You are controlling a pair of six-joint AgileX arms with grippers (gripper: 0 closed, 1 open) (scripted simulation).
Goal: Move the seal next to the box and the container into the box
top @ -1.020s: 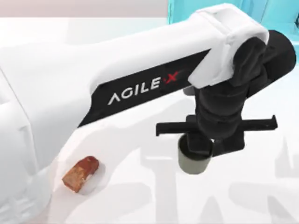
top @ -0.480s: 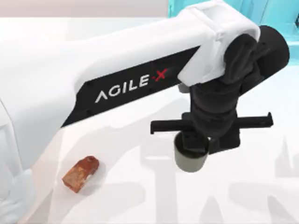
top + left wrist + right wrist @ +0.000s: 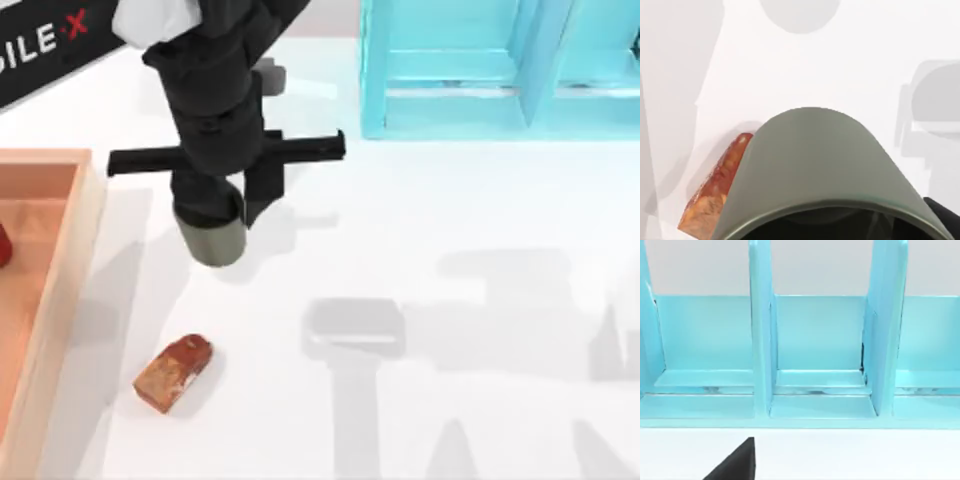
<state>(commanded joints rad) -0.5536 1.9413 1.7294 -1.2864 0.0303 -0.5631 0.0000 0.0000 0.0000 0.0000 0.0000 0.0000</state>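
One gripper was at work: my left gripper (image 3: pixel 215 205) hung over the table's left half, clenched on the container (image 3: pixel 213 238), the dark fingers gripping its rim from above with the cup hanging below them. Half a second before, that gripper and cup had been right of centre with the white forearm spread across the top view; since then the arm had swung them left and farther back, close to the box (image 3: pixel 88 215), and the box and the shelf had come into sight. The seal (image 3: pixel 173 373) had not shifted, lying near the front left of the table, just right of the box's rim and apart from it.

My left arm reached in from the far left corner, its black wrist pointing straight down, the crossbar level. In the left wrist view the container (image 3: pixel 815 165) loomed close, with the seal (image 3: pixel 715 192) on the table beyond its wall.

The container was a plain, matte olive-grey cylinder, hollow. The seal was a mottled red-brown block flecked with tan, bevelled at one end. The box was light-brown wood with a thick raised rim. The turquoise shelf unit (image 3: pixel 500 70) stood at the far right; my right wrist camera faced its upright dividers (image 3: pixel 762 340).
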